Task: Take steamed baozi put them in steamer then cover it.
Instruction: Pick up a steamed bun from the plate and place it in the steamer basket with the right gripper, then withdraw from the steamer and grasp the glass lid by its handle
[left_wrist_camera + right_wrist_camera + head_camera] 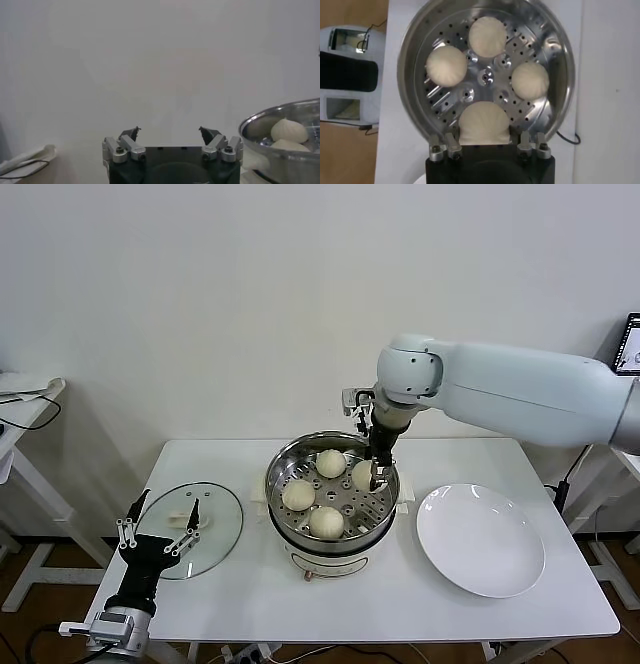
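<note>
The steamer stands mid-table with four baozi on its perforated tray. Three lie free: one at the back, one on the left, one at the front. My right gripper reaches down inside the pot's right side and is shut on the fourth baozi, whose sides look pressed flat between the fingers. The glass cover lies flat on the table's left part. My left gripper hovers at that lid's near-left edge, open and holding nothing.
A white plate with nothing on it lies to the right of the steamer. The table's front edge runs close below pot and plate. The steamer's white base and knob face the front. A side stand is at the far left.
</note>
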### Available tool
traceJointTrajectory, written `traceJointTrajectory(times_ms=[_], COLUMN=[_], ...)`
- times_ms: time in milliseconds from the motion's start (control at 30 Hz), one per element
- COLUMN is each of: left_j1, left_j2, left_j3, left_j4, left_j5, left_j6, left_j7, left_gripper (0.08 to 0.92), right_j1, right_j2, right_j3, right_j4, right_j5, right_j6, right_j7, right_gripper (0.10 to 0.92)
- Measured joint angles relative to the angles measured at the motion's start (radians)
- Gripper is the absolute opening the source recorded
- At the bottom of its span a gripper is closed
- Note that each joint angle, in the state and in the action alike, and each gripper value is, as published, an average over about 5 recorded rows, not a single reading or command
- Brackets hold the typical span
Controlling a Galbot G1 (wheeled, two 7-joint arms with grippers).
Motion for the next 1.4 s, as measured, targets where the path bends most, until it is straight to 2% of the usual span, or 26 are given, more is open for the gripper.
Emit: traceJointTrajectory(times_ms=[800,900,1100,1400], left_j1=[-0.003,-0.004,0.0,0.01], left_j2=[-0.002,-0.003,-0.004,-0.004], left_j3=[-0.004,-0.002,0.0,0.004], left_j4=[0.013,0.015,0.015,0.001], left_j5=[-0.001,-0.001,0.001,0.005], left_j6=[0.0,0.0,0.0,-0.001], left_j7=[0.002,0.002,0.002,0.001], left_gripper=[0.823,0.823,0.823,0.823], right_j1=[-0.153,-0.162,-0.175,-0.15], right_j2=[0.07,0.07,0.06,-0.026], right_j3=[0.069,0.076,0.107,0.205], right_j4=[-0.118,-0.121,-0.12,-0.083], right_j5=[-0.144,-0.15,-0.148,-0.107], right_j6=[0.025,0.027,0.03,0.051], right_j7=[-0.029,-0.027,-0.026,-0.052], right_gripper=[0.663,0.697,0.813,0.823])
